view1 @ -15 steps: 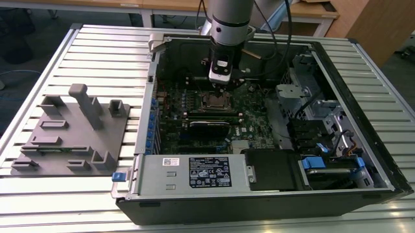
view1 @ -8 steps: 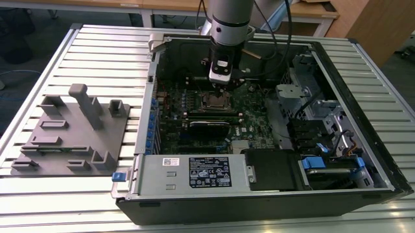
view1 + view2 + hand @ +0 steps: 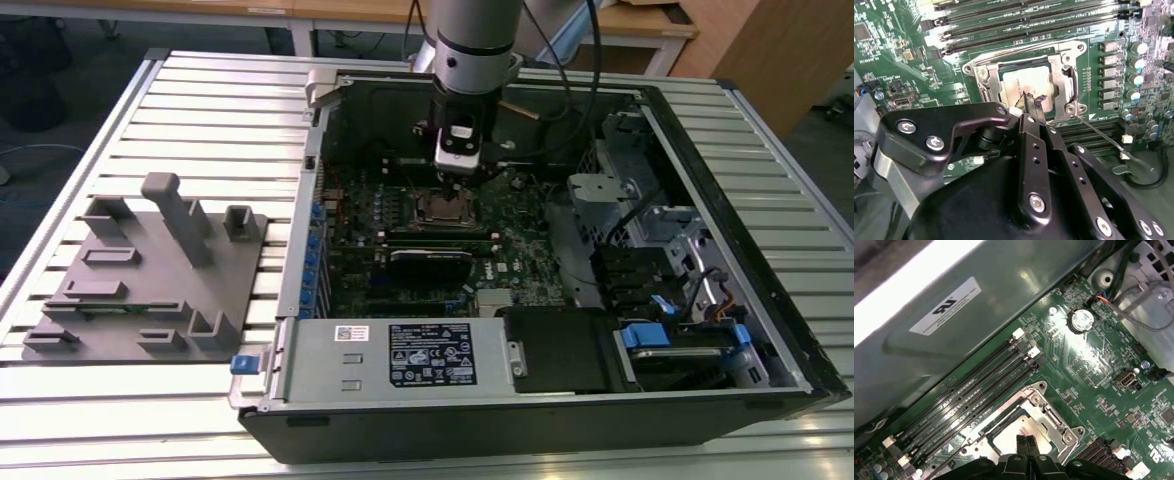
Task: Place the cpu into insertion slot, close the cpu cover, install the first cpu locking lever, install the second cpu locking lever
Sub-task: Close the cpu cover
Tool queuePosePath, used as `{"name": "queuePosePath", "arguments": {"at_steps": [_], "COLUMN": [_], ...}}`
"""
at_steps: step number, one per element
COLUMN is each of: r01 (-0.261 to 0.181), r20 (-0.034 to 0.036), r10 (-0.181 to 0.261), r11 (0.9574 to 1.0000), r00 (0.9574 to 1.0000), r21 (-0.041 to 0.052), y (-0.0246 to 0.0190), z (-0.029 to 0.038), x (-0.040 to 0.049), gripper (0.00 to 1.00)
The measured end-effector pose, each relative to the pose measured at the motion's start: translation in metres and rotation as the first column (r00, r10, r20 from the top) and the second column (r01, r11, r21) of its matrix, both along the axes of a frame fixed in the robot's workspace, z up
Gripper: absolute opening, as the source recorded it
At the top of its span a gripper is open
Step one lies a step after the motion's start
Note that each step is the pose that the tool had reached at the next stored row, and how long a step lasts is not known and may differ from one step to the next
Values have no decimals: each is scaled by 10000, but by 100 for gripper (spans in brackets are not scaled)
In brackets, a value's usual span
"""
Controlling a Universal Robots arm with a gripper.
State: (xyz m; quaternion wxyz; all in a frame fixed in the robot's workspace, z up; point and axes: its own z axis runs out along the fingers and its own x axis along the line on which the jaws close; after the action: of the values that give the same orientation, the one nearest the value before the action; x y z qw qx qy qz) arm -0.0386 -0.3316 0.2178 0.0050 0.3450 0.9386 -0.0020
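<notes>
The cpu (image 3: 1024,82) lies flat in the insertion slot (image 3: 441,207) on the green motherboard, its silver-tan top showing through the window of the cpu cover (image 3: 1060,70). The silver cover frame lies down around it; the cpu (image 3: 1013,437) and the cpu cover (image 3: 1046,415) also appear in the first wrist view. A thin metal locking lever (image 3: 1104,137) sticks out slantwise from the socket's corner, unlatched. My gripper (image 3: 1032,102) hovers just above the socket's edge, its black fingertips (image 3: 1021,445) pressed together, shut with nothing visible between them. In the exterior view the gripper (image 3: 454,165) hangs right behind the socket.
The open computer case (image 3: 694,150) walls in the board. Long black memory slots (image 3: 979,385) run beside the socket, and capacitors (image 3: 1136,65) stand on its other side. A grey fixture block (image 3: 147,270) sits on the slatted table at the exterior view's left. Drive bays and cables fill the case's right.
</notes>
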Motion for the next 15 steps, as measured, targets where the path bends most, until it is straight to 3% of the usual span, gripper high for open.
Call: {"name": "queuePosePath", "arguments": {"at_steps": [10, 15], "r01": [-916, -988], "r20": [2, 2], "r10": [916, 988], "r11": [9958, 9951], "r00": [9958, 9951], "r21": [31, 31], "y": [0, 0], "z": [-4, -4], "x": [0, 0], "gripper": [10, 10]}}
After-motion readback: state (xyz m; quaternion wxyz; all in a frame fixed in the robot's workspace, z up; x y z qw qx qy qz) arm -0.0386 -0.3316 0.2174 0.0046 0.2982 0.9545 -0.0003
